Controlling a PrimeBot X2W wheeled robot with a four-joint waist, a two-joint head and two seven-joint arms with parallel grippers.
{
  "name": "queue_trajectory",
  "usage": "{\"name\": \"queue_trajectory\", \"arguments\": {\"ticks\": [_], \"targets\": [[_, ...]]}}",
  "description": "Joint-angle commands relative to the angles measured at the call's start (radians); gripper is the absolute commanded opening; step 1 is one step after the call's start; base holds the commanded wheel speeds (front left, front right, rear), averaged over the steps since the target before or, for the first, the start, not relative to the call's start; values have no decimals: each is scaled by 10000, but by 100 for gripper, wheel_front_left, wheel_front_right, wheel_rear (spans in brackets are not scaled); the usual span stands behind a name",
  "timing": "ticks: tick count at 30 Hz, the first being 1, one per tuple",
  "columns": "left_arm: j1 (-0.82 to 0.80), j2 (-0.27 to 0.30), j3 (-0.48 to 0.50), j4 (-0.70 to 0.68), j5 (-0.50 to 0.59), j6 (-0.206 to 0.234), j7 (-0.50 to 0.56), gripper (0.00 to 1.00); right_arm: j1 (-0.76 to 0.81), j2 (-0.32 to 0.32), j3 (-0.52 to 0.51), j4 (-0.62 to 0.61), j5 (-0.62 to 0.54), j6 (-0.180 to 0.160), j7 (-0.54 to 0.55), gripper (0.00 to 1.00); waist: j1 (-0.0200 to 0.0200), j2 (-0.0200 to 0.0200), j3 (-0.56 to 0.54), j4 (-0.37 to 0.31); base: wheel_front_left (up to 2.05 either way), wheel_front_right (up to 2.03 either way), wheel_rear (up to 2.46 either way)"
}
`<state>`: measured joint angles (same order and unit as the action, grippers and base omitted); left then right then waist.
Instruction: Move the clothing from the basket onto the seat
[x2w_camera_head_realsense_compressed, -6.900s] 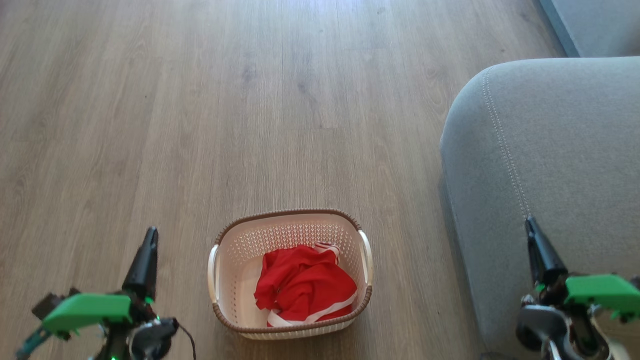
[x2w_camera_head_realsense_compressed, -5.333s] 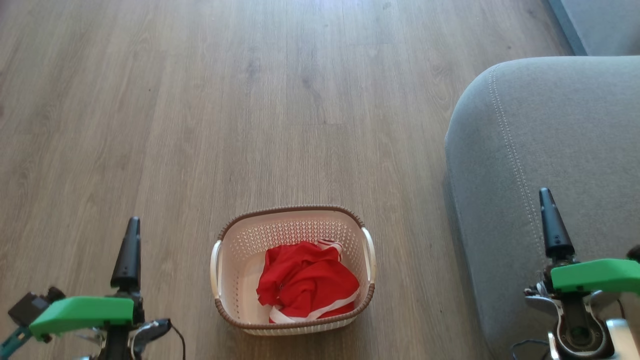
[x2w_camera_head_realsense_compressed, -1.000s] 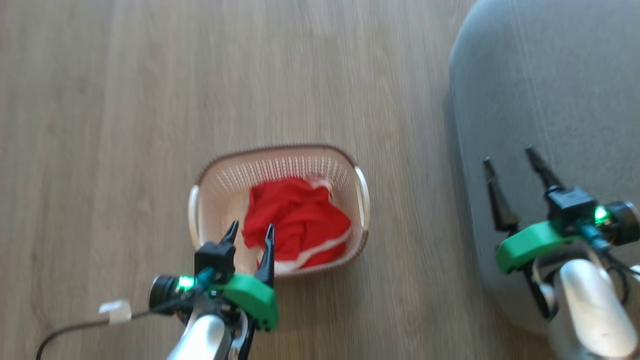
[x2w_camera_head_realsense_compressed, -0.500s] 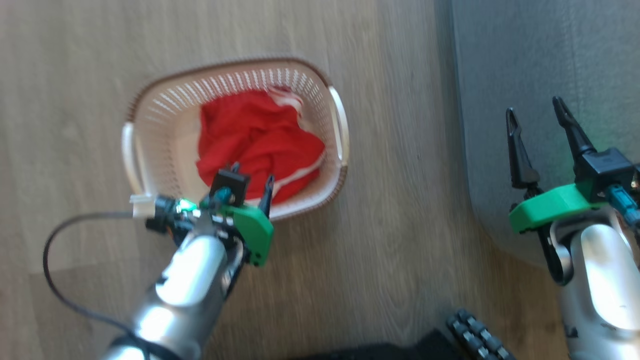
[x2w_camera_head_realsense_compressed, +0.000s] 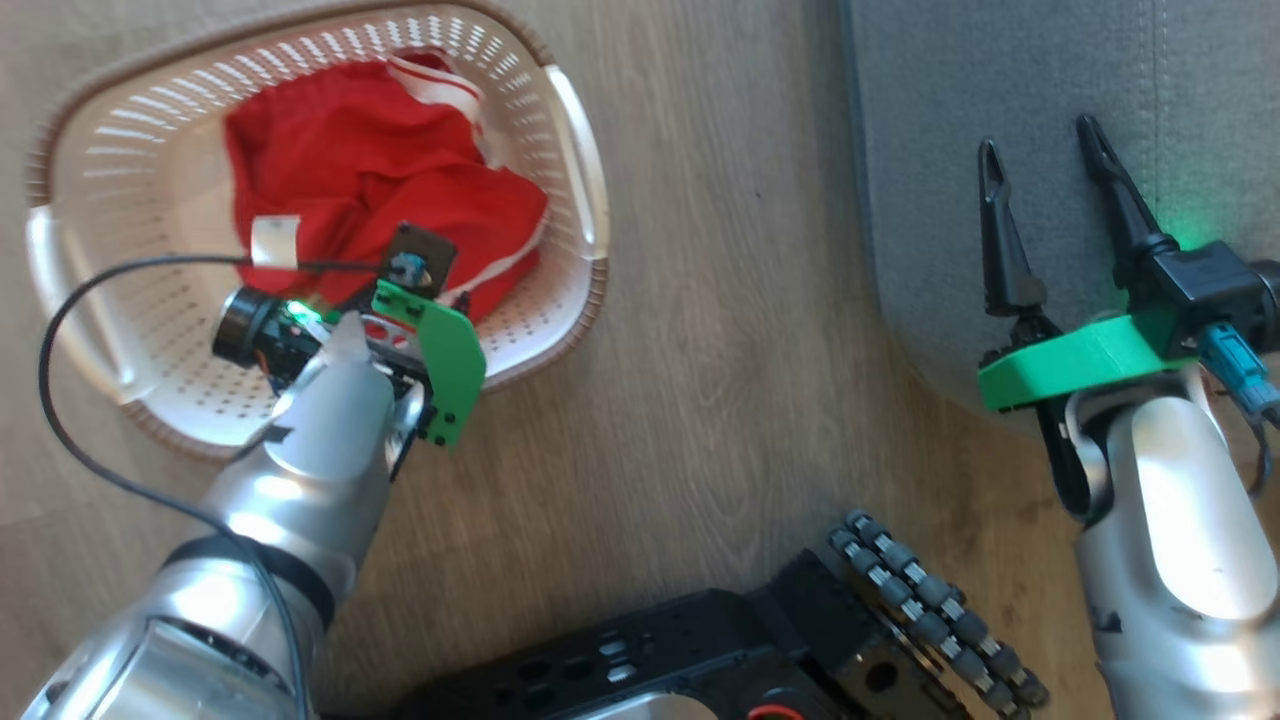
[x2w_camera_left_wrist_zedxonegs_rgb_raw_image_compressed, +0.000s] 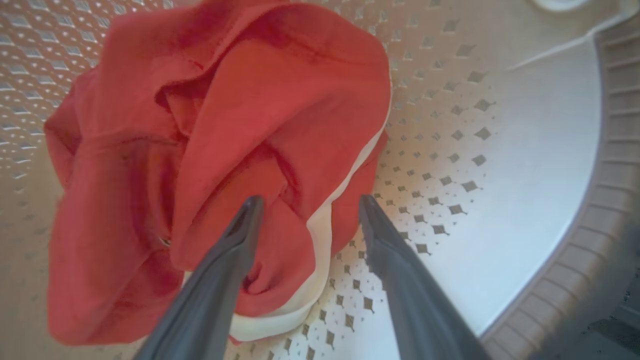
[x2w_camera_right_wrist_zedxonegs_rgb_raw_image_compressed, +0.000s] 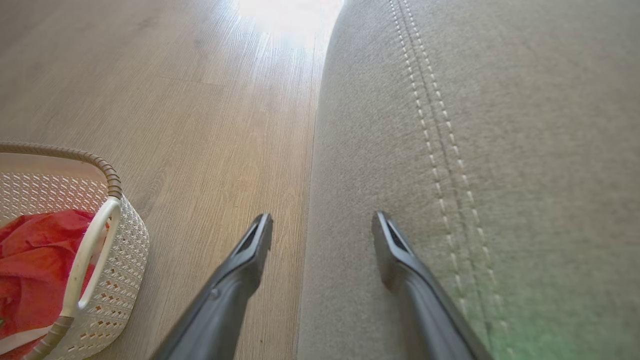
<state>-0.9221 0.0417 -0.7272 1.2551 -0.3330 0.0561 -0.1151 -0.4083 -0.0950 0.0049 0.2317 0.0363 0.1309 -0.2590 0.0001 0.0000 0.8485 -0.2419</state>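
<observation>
Clothing (x2w_camera_head_realsense_compressed: 380, 170): one crumpled red heap with white bands, lying inside the basket (x2w_camera_head_realsense_compressed: 150, 180), toward the handle end that faces the seat (x2w_camera_head_realsense_compressed: 950, 100). I cannot tell separate garments apart. Basket stands on the floor (x2w_camera_head_realsense_compressed: 720, 350), near the seat's edge but apart from it.

My left hand (x2w_camera_left_wrist_zedxonegs_rgb_raw_image_compressed: 307, 205) is down inside the basket, fingers apart, straddling a fold that carries a white band. One tip is over red cloth, the other at the heap's edge over perforated plastic. Contact not discernible. Judgement: the spread is set so that closing pinches that fold, which should lift more than one layer.

My right hand (x2w_camera_head_realsense_compressed: 1037, 134) hangs empty, fingers apart, over the seat's edge, likely parked clear of the basket. No clothing on the seat yet.
</observation>
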Motion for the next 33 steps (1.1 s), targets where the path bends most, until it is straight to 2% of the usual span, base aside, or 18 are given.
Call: {"name": "queue_trajectory", "arguments": {"ticks": [1,13,20,27,28,29,30,33], "targets": [[25,87,115,64,-67,96,164,100,199,59,176,-107,116,-2,-28,100,-1,0,321,-289,0,0,0],[-825,607,-275,342,369,1744,1562,100,-92,273,545,-261,335,-2,-28,100,-1,0,1049,-672,0,0,0],[-1027,836,-692,353,668,1829,2005,100,-62,307,664,-350,393,-2,-28,100,-1,0,1254,-727,0,0,0],[-1155,876,-1280,355,1044,1549,2806,100,60,284,682,-460,346,-2,-28,100,-1,0,1412,-701,0,0,0],[-1156,864,-1250,355,981,1510,2932,77,67,285,682,-469,340,-2,-28,100,-1,0,1423,-695,0,0,0],[-1157,843,-1226,355,922,1454,3016,32,70,286,681,-477,338,-2,-28,100,-1,0,1432,-691,0,0,0],[-1144,813,-1197,355,851,1372,3076,0,68,287,682,-481,338,-2,-28,100,-1,0,1437,-686,0,0,0],[-1125,756,-1210,355,771,1272,3152,0,62,289,689,-477,339,-2,-28,100,-1,0,1432,-655,0,0,0]]}}
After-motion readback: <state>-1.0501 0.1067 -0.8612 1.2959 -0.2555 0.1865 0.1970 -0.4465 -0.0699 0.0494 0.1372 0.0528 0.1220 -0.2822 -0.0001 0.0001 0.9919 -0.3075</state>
